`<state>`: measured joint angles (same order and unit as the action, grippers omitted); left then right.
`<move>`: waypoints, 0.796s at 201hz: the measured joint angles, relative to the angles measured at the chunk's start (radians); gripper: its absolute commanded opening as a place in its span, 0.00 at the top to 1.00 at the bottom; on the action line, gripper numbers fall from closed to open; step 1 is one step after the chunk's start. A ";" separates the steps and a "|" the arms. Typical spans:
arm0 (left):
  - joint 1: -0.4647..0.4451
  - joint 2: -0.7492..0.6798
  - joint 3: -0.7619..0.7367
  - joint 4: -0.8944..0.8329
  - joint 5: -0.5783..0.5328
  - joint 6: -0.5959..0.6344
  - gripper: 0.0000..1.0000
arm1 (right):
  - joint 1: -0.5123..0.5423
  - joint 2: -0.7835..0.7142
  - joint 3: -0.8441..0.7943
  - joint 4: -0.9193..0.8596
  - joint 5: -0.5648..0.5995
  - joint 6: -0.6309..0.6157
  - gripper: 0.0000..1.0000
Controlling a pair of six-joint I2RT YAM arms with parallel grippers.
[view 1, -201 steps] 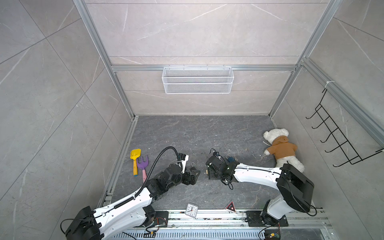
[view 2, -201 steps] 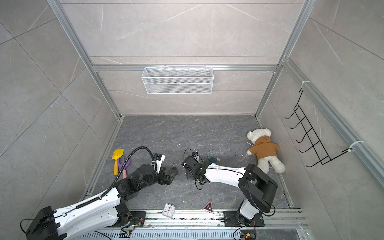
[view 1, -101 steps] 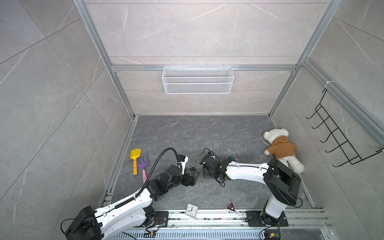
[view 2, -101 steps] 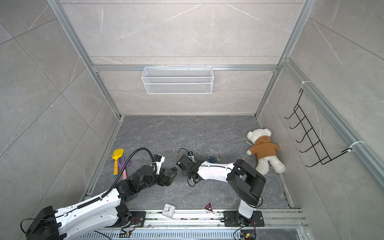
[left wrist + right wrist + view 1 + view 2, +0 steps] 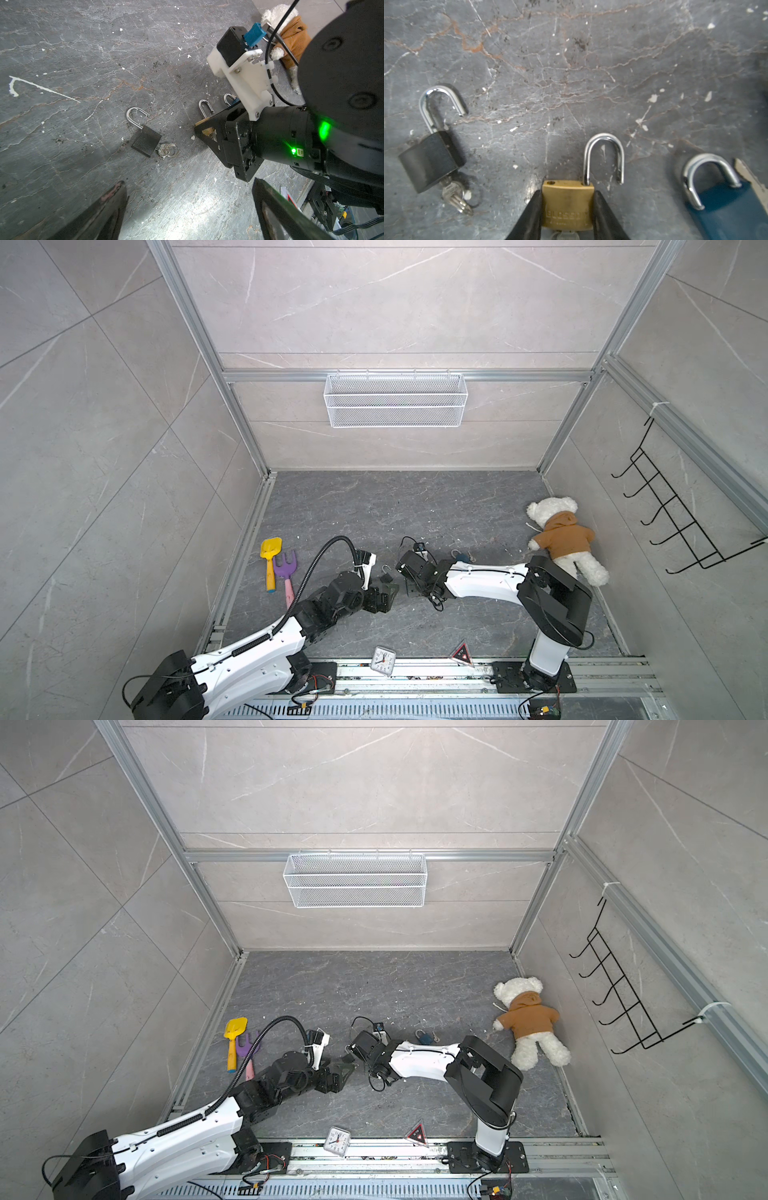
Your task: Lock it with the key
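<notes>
The right claw (image 5: 568, 193) holds the brass lock (image 5: 566, 207) by its body, with its fingers (image 5: 532, 216) pressed one against each flank. The lock lies flat on the floor (image 5: 571, 62). Its shackle (image 5: 604, 158) is open: one leg sits in the body, the free leg hangs past the body's edge, and the hole for it is empty. A silver bit pokes out under the body, probably the key (image 5: 566, 235), but it is blurred and cut off at the frame edge. The black lock (image 5: 430, 160) lies near the brass one on one side, not touching it. Its shackle is also open, and keys (image 5: 454, 197) on a ring hang from its base. The blue lock (image 5: 726, 207) lies on the brass lock's other side, with both shackle legs seemingly seated. The left claw (image 5: 189, 182) is spread wide and holds nothing. It hangs over bare floor near the black lock, facing the right claw. In both top views the two claws are close together, but apart, at the front middle of the floor. A teddy bear (image 5: 561, 537) lies by the right wall, well apart from the locks.
</notes>
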<state>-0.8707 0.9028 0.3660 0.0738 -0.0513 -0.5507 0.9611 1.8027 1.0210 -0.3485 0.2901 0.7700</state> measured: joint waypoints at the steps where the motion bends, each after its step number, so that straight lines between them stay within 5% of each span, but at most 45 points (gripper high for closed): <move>1: 0.000 0.000 0.000 0.000 0.000 0.000 0.04 | 0.000 0.000 0.000 0.000 0.000 0.000 0.67; 48: 0.000 0.013 -0.002 0.008 -0.002 0.000 0.04 | 0.000 0.000 -0.002 0.008 0.002 -0.026 1.00; 160: 0.000 0.115 -0.002 0.057 -0.026 -0.051 0.06 | 0.000 -0.303 -0.309 0.256 -0.132 -0.299 1.00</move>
<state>-0.8707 1.0176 0.3645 0.1310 -0.0772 -0.6022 0.9611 1.5002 0.7124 -0.0925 0.1585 0.4709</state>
